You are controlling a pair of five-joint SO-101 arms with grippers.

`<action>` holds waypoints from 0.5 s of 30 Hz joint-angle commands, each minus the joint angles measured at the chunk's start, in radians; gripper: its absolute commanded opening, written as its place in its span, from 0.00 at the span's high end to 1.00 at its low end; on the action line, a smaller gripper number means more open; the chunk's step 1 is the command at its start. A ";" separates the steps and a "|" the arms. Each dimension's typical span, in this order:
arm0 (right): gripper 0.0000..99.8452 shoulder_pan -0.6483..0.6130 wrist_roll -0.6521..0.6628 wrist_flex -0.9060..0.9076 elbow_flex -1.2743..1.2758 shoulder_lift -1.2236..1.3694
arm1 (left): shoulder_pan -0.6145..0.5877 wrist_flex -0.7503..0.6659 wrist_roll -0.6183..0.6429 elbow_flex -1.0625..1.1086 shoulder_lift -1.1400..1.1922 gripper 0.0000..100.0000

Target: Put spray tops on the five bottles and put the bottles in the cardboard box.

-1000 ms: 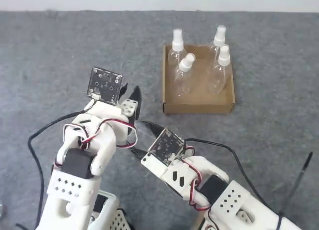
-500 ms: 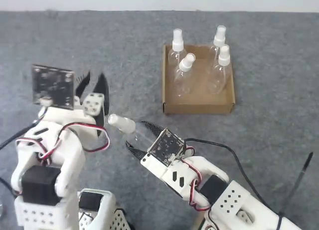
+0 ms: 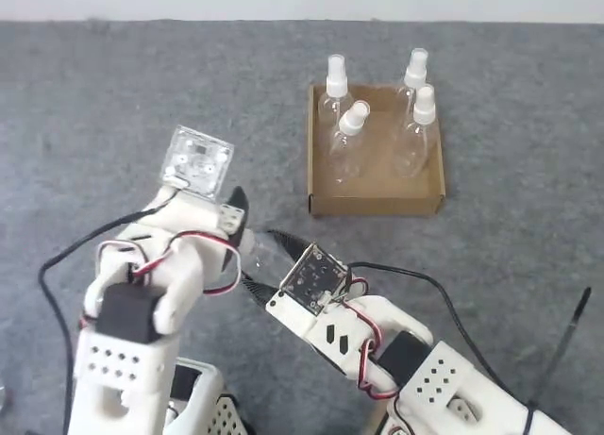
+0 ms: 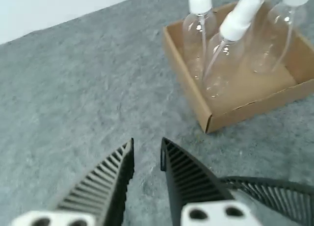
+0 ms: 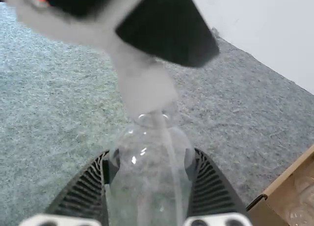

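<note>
Near the front-left corner of the cardboard box (image 3: 376,206), the fifth bottle (image 3: 268,251) is held over the grey surface (image 3: 104,86) by the right gripper (image 3: 259,259), whose jaws are clamped on the bottle's body. Its neck carries a white spray top (image 5: 147,91). Half a second ago the left gripper (image 3: 236,209) stood well off to the side with its jaws nearly shut. It has now swung back and sits at the spray top. Its jaws are a narrow gap apart, with nothing between them in the left wrist view. The return suggests the top is being pressed or seated further, so capping is probably not finished. Four bottles (image 3: 344,152), all capped, already stand in the box, so this one alone remains to be placed.
</note>
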 commanded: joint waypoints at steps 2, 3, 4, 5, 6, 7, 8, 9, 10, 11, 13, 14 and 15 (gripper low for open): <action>0.99 0.012 -0.009 -0.019 -0.014 -0.033 | 0.023 -0.140 -0.009 0.024 -0.003 0.92; 0.99 0.012 -0.009 -0.019 -0.012 -0.033 | 0.017 -0.149 -0.009 0.018 -0.009 0.92; 0.99 0.012 -0.009 -0.019 -0.012 -0.033 | 0.002 -0.150 -0.009 0.001 -0.011 0.92; 0.99 0.012 -0.009 -0.019 -0.012 -0.033 | -0.026 -0.137 -0.009 -0.024 -0.012 0.92; 0.99 0.012 -0.009 -0.019 -0.012 -0.033 | -0.060 -0.117 -0.009 -0.061 -0.012 0.92; 0.99 0.012 -0.008 -0.021 -0.012 -0.033 | -0.100 -0.091 -0.009 -0.101 -0.012 0.92; 0.99 0.012 -0.008 -0.021 -0.012 -0.033 | -0.143 -0.060 -0.009 -0.142 -0.012 0.92; 0.99 0.012 -0.008 -0.022 -0.012 -0.033 | -0.187 -0.020 -0.009 -0.183 -0.012 0.92; 0.99 0.012 -0.008 -0.024 -0.012 -0.033 | -0.232 0.032 -0.009 -0.228 -0.012 0.92; 0.99 0.013 -0.008 -0.024 -0.012 -0.033 | -0.265 0.087 -0.012 -0.268 -0.012 0.92; 0.99 0.013 -0.009 -0.024 -0.014 -0.033 | -0.310 0.186 -0.017 -0.329 -0.012 0.91; 0.99 0.013 -0.009 -0.024 -0.015 -0.033 | -0.313 0.226 -0.021 -0.348 -0.012 0.90; 0.99 0.013 -0.009 -0.024 -0.015 -0.033 | -0.311 0.258 -0.041 -0.355 -0.012 0.88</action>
